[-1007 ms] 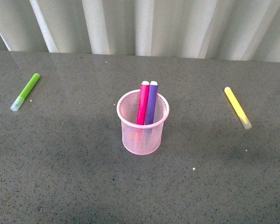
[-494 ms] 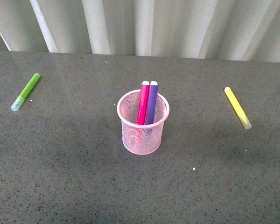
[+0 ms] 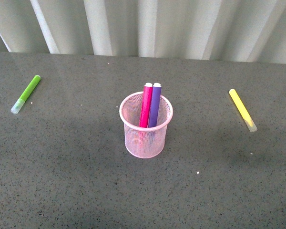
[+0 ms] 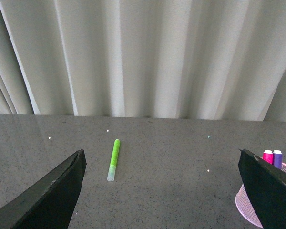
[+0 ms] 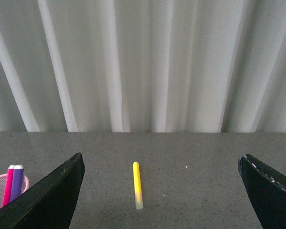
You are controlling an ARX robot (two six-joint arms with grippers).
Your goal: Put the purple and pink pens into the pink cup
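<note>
The left gripper (image 4: 159, 191) has its dark fingers (image 4: 47, 200) spread wide with nothing between them, and the right gripper (image 5: 159, 191) is the same, fingers (image 5: 267, 191) parted and empty, both held back from the work. Out beyond them, the pink pen (image 3: 146, 106) and the purple pen (image 3: 155, 106) stand side by side, touching, inside the pink cup (image 3: 146, 138), leaning toward its far rim with their pale ends poking above it. The cup sits upright mid-table. The lime-green marker (image 3: 26, 93) lies well apart on the left of the grey table (image 3: 62, 181), the yellow marker (image 3: 242, 109) well apart on the right. The task looks complete; the sound course is keeping both arms clear so nothing nudges the light mesh cup.
</note>
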